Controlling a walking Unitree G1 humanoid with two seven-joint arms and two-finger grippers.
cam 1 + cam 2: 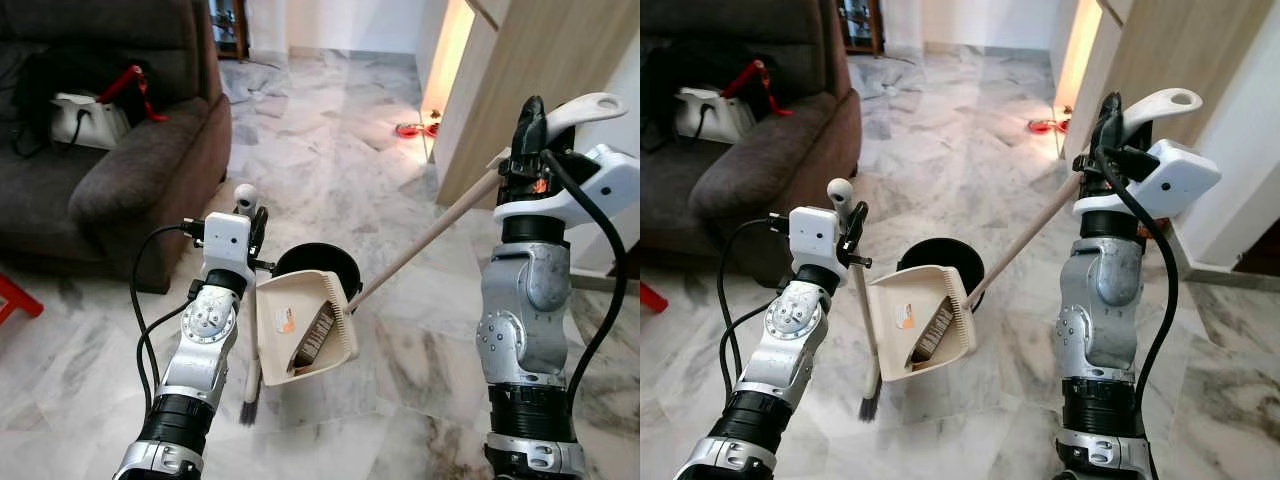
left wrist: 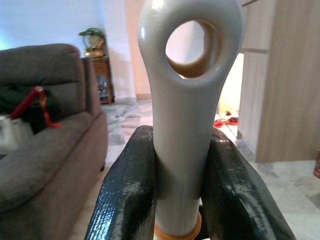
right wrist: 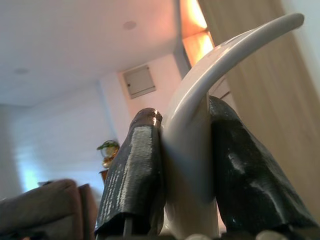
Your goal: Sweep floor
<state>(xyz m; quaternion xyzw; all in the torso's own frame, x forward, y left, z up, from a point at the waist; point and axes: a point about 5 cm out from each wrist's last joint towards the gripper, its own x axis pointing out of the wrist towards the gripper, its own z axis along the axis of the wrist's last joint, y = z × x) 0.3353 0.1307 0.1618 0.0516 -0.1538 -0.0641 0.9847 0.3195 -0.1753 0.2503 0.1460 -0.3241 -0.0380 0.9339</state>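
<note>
From the head, a pale marble floor (image 1: 330, 130) runs past a brown sofa (image 1: 140, 170) on the left toward a wooden cabinet (image 1: 520, 70) on the right. The dustpan (image 1: 303, 335) tilts over a black bin (image 1: 318, 262), debris inside. In the left wrist view, the left gripper (image 2: 181, 185) is clamped on the brush handle (image 2: 185, 100), its bristles near the floor. In the right wrist view, the right gripper (image 3: 185, 165) is closed around the dustpan handle (image 3: 210, 75), beneath a white ceiling (image 3: 75, 40).
</note>
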